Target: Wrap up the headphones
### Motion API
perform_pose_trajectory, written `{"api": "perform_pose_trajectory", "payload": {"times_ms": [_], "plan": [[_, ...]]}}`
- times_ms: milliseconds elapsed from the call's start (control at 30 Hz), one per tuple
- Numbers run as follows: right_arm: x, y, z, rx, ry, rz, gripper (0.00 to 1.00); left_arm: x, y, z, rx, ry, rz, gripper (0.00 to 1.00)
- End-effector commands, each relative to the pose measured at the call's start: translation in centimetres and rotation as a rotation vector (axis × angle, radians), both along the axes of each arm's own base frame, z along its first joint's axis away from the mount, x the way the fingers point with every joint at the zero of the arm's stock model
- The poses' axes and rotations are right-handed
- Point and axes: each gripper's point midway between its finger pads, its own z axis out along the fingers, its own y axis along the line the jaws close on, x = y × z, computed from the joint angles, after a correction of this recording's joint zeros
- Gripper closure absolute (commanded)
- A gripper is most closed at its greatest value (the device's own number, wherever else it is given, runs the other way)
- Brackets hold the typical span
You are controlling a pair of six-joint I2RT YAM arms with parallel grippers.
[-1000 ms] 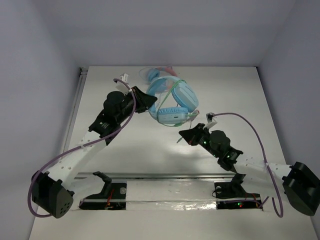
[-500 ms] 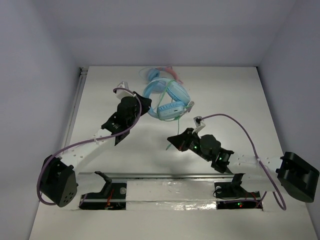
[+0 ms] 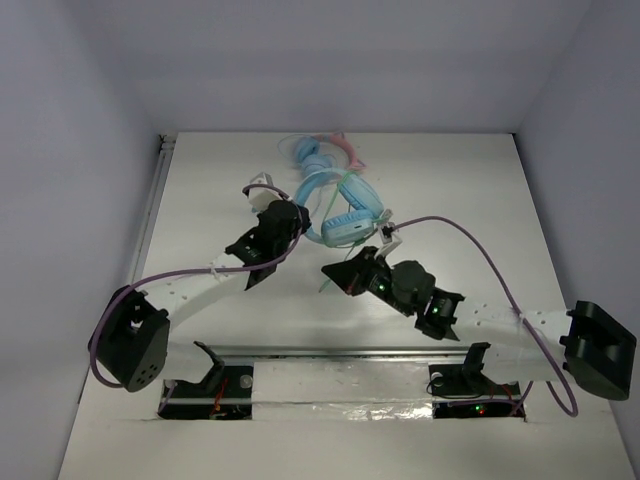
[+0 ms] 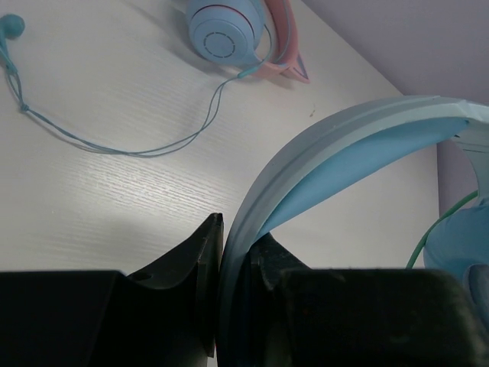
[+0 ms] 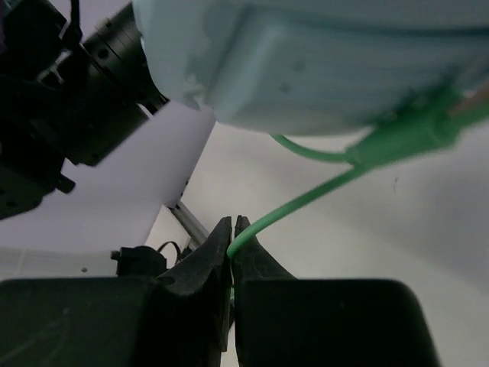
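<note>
The large light-blue headphones (image 3: 347,226) are held off the table at the back middle. My left gripper (image 3: 297,214) is shut on their wide headband (image 4: 344,145), which runs up between the fingers in the left wrist view, where the gripper (image 4: 235,238) fills the bottom edge. My right gripper (image 3: 335,276) is just below and in front of the lower cup (image 5: 321,61). It is shut on the thin green cable (image 5: 306,200), which comes out from the fingertips of the gripper (image 5: 231,226) up to the cup. More cable loops over the cups.
The smaller blue headphones with the pink cat-ear headband (image 3: 322,150) lie at the back of the table; their cup (image 4: 225,30) and thin blue cable (image 4: 114,145) show in the left wrist view. White walls close the table's left, right and back.
Both arms have moved inward and nearer. The left gripper carried the headphones down and toward the front; the right gripper moved left with the cable, close under the lower cup.
</note>
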Motion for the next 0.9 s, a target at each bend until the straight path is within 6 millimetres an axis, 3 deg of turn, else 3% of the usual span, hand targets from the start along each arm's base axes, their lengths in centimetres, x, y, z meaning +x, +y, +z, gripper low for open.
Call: {"api": "perform_pose_trajectory", "payload": {"times_ms": [0,400,533,767,867], "plan": [[-1.5,2.6,4.8,0.091,-0.054,0.101,1.0,1.7,0.0,6.6,-0.153,-0.191,0.13,1.0],[2.5,2.6,7.2,0.199,0.019,-0.115,0.95,-1.9,-1.1,3.8,-0.106,-0.155,0.055,1.0],[3.1,3.4,7.4,0.184,0.036,-0.125,0.87,-2.7,-1.1,2.3,-0.08,-0.128,0.036,1.0],[3.8,3.8,3.4,0.103,0.114,-0.169,0.75,-3.8,-1.2,-0.2,-0.049,-0.074,-0.001,1.0],[3.9,3.5,2.5,0.1,0.132,-0.187,0.73,-4.0,-1.2,-0.7,-0.045,-0.066,-0.011,1.0]]}}
